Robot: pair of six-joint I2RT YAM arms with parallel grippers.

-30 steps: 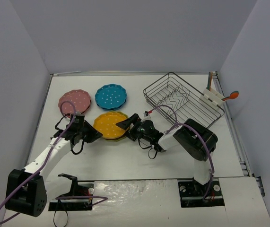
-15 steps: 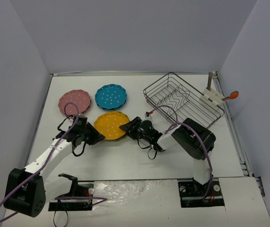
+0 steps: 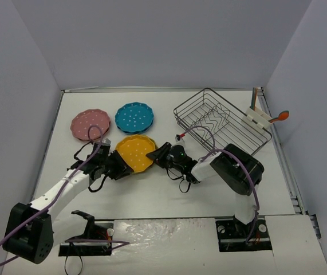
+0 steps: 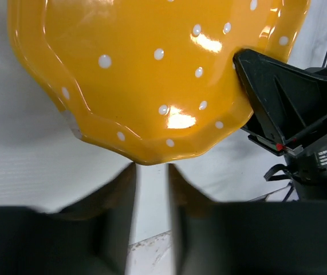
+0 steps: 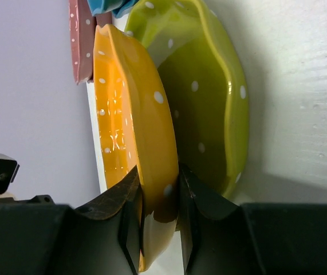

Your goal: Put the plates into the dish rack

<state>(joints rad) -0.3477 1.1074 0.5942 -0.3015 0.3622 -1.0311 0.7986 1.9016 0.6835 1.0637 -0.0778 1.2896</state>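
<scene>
An orange plate (image 3: pixel 134 152) with white dots is tilted up off a yellow-green plate (image 5: pixel 215 97) that lies on the table. My right gripper (image 3: pixel 161 153) is shut on the orange plate's right rim (image 5: pixel 152 143), one finger on each face. My left gripper (image 3: pixel 120 166) sits at the plate's near-left edge. It is open, and in the left wrist view the rim (image 4: pixel 146 154) lies just beyond its fingertips (image 4: pixel 152 172) with nothing between them. A pink plate (image 3: pixel 90 124) and a blue plate (image 3: pixel 134 116) lie flat behind. The dish rack (image 3: pixel 220 120) stands at the back right, with no plates in it.
A white utensil holder (image 3: pixel 259 117) with an orange-tipped spoon (image 3: pixel 282 115) hangs on the rack's right end. Grey walls close in the table on three sides. The right arm's cable (image 3: pixel 203 137) loops between the plates and the rack.
The right gripper has closed on the orange plate's right rim. The left gripper has opened off its left edge and shifted right. The plate now stands more tilted.
</scene>
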